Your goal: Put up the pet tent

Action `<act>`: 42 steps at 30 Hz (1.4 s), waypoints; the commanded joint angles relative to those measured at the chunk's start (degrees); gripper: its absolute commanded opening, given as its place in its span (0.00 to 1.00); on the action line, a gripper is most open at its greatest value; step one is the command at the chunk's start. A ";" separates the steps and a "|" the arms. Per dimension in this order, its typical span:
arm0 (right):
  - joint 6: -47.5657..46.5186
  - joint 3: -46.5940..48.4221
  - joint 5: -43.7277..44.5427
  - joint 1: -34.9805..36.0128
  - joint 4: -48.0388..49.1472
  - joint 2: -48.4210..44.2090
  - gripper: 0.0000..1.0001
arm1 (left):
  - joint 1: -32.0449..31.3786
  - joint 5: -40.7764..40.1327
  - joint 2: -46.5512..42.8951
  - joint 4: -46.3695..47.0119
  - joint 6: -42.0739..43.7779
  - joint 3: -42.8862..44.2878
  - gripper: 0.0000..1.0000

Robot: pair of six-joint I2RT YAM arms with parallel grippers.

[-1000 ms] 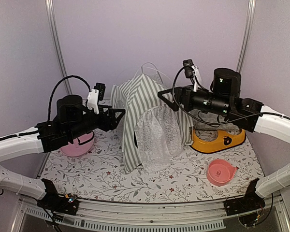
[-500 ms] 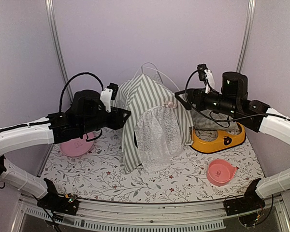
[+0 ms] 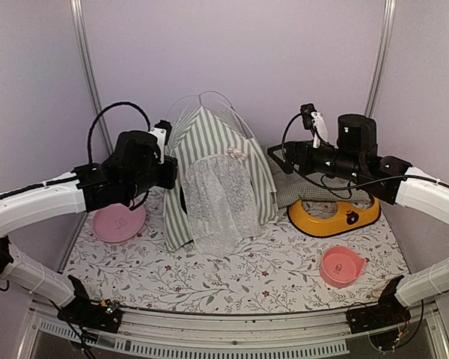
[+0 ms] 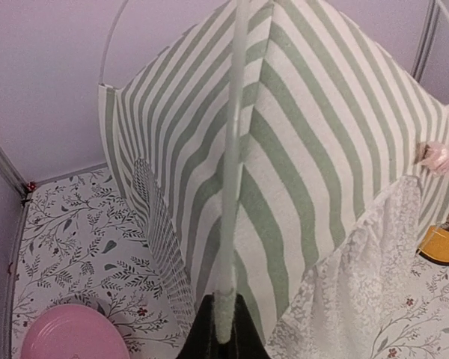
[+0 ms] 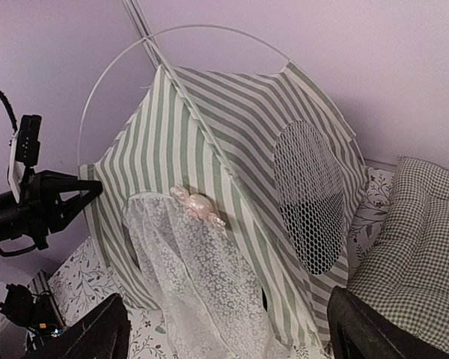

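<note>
At centre frame, the pet tent (image 3: 209,161) looks light, soft and floppy, so it is best held by a stiff pole (image 4: 236,187). The left gripper (image 4: 223,329) is clamped on that pole, and the right gripper (image 5: 224,318) gapes empty.

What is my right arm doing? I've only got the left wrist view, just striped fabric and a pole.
Observer: The right pincer is open, holding nothing, and sits apart from the pet tent, off its right side.
Operator: Anything lying over there?
Observer: A green-checked cushion lies beside the tent's right wall, next to an orange dish.
Operator: Does that wall have an opening?
Observer: Yes, an oval mesh window; the right wrist view shows it.
</note>
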 commanded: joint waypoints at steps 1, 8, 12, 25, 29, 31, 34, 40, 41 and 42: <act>-0.55 1.27 -2.73 -0.39 1.68 2.27 0.93 | 2.78 -2.98 -2.45 -0.23 1.61 3.37 0.00; -0.39 3.76 -5.39 -0.44 1.07 5.61 0.92 | 2.81 -7.34 -3.22 -1.17 -1.49 3.74 0.00; -0.41 5.17 -6.78 -0.38 0.10 7.10 0.90 | 2.80 -7.08 -3.38 -0.93 -2.13 4.26 0.00; -0.14 10.09 -4.18 6.95 1.09 11.57 0.86 | 2.72 -5.39 3.07 0.05 -18.64 16.91 0.00; 0.31 10.85 -2.33 10.42 2.88 13.78 0.86 | 2.43 -2.91 6.86 -0.20 -21.57 22.54 0.00; 0.08 10.91 -0.67 12.01 4.85 14.86 0.86 | 2.10 -1.78 8.46 -0.16 -22.77 24.90 0.00; 0.03 9.95 2.86 14.65 10.79 16.55 0.86 | 1.32 -0.63 10.40 0.19 -24.21 27.27 0.00; -2.71 13.05 10.51 16.32 13.98 22.39 0.88 | -0.59 -0.47 12.25 0.62 -25.29 29.37 0.00; -3.04 14.04 10.91 16.39 14.16 23.13 0.88 | -0.80 -0.52 12.38 0.79 -25.29 29.49 0.00; -3.43 14.86 11.22 16.37 14.12 23.98 0.88 | -1.06 -0.52 12.56 0.92 -25.25 29.55 0.00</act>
